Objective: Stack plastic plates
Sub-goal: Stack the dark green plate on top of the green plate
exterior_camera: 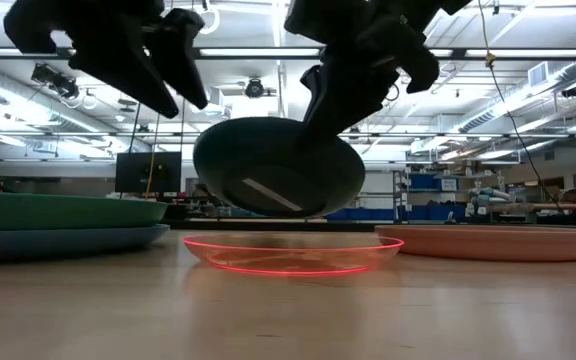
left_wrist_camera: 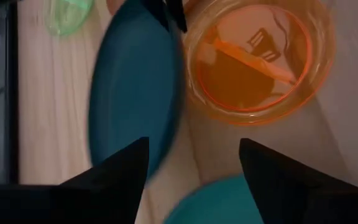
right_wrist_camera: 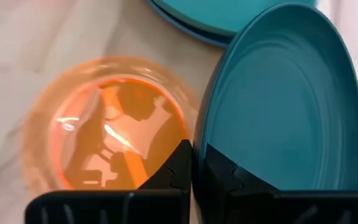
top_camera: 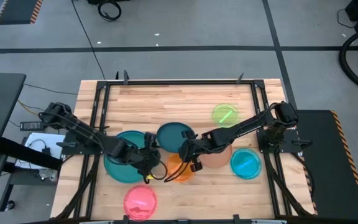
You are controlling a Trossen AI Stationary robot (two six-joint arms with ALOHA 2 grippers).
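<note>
Barely started imo: teal plate sits on the blue one at the desk's left, left tool open and empty beside it. Right tool pinches the dark teal plate, lifted over the orange one. Others lie loose.

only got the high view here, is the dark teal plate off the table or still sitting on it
Observer: Off the table. In the low view the dark teal plate hangs tilted in the air above the orange plate.
Operator: which gripper has it
Observer: The right gripper; its wrist view shows its fingers pinched on the plate's rim.
Operator: left one touching it?
Observer: No. The left gripper is open, and its wrist view shows bare wood between its fingers, with the dark teal plate beyond them.
Operator: big plates stacked yet?
Observer: Yes, the low view shows the teal plate resting on the blue plate.
</note>
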